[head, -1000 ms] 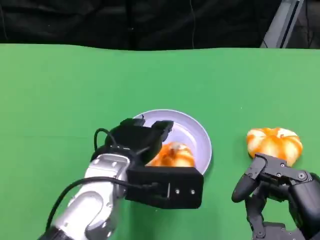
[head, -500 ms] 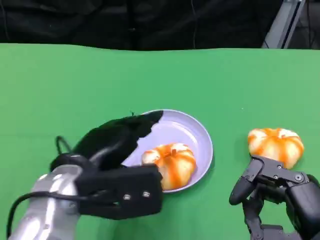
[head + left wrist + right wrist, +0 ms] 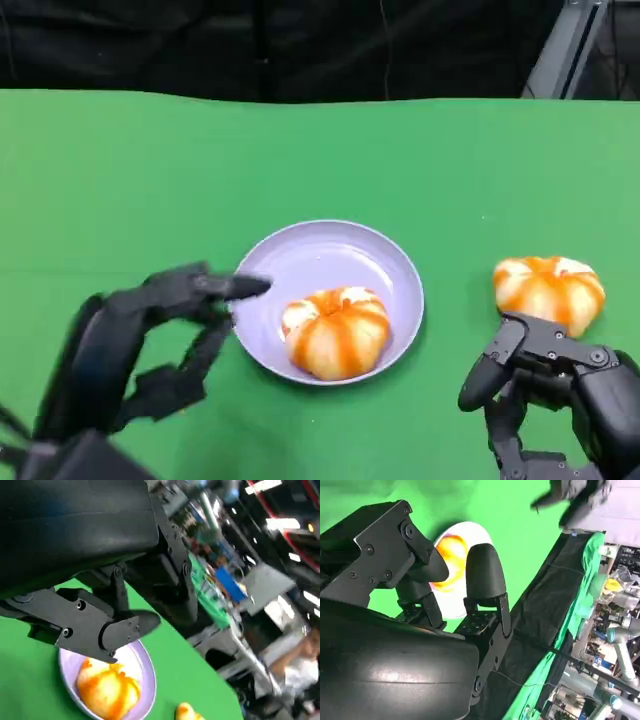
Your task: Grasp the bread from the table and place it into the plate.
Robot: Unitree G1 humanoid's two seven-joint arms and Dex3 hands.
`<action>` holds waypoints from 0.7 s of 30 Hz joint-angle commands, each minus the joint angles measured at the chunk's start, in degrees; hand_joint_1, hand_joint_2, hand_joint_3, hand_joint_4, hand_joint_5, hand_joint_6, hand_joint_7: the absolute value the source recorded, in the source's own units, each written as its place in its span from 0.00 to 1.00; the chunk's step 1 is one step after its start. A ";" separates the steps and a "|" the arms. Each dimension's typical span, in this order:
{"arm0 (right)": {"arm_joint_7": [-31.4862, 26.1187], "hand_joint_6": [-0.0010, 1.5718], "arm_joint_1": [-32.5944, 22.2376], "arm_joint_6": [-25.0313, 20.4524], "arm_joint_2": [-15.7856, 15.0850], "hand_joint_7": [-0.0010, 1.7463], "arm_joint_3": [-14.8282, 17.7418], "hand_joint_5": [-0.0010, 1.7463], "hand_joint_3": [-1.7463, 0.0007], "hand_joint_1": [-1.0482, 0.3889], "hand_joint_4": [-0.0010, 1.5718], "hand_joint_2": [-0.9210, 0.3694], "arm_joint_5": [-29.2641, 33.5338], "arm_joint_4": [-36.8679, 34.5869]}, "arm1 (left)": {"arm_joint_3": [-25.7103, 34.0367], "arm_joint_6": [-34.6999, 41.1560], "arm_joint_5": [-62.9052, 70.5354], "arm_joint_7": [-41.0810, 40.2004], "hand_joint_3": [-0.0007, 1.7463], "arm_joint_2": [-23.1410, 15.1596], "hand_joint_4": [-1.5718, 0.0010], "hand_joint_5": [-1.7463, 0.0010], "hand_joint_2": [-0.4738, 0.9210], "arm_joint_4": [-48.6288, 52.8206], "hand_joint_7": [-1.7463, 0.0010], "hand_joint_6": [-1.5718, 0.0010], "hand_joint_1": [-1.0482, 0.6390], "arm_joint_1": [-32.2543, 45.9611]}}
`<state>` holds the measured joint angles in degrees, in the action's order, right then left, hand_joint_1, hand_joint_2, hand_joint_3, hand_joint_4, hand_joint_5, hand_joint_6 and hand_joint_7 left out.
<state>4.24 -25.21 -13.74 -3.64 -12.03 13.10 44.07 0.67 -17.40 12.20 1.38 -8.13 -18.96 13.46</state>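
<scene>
One bread (image 3: 336, 331) sits in the plate (image 3: 330, 243), toward its near side. Left hand (image 3: 140, 345) hangs just left of the plate rim, fingers spread, holding nothing. Second bread (image 3: 549, 290) lies on the green table (image 3: 150, 180), right of the plate and well apart from it. Right hand (image 3: 560, 385) is directly in front of that one, nearly touching, fingers apart and empty. It's the obvious arm for the next pick: reach straight forward. The bread is round, so no long axis to align to.
</scene>
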 commanded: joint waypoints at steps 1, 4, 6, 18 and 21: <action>0.07 0.46 -0.13 0.24 -0.50 0.85 0.31 0.98 0.22 0.79 0.49 0.41 -0.40 0.68 | 2.07 -6.06 -2.41 -2.55 0.74 1.35 0.42 0.16 0.69 1.18 0.37 0.43 0.61 3.84; 0.10 0.46 -0.27 0.13 -0.47 0.84 0.55 0.98 0.22 0.79 0.49 0.41 -0.80 0.77 | 2.81 -7.48 -5.52 -2.08 0.75 2.28 0.46 0.07 0.70 1.58 0.22 0.49 0.62 6.37; 0.11 0.46 -0.30 0.01 -0.46 0.84 0.65 0.98 0.22 0.79 0.49 0.40 -0.98 0.85 | 3.15 -7.22 -6.89 -1.60 0.76 2.47 0.48 0.05 0.69 1.21 0.17 0.52 0.63 7.74; 1.10 0.46 0.50 -0.12 -1.54 0.84 2.34 0.97 0.22 0.79 0.49 0.40 -1.42 0.68 | 4.15 -5.50 -15.69 1.00 0.72 3.29 0.50 0.01 0.70 -0.54 0.13 0.55 0.65 11.64; 1.36 0.47 0.41 0.70 -2.13 0.84 2.83 0.97 0.22 0.79 0.51 0.41 -1.17 0.61 | 4.40 -4.10 -18.65 1.25 0.62 4.08 0.49 0.00 0.77 -0.71 0.12 0.54 0.64 11.48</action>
<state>5.34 -24.92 -13.92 -4.66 -9.90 11.89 44.12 4.51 -22.79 -4.09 2.10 -4.47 -19.00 25.13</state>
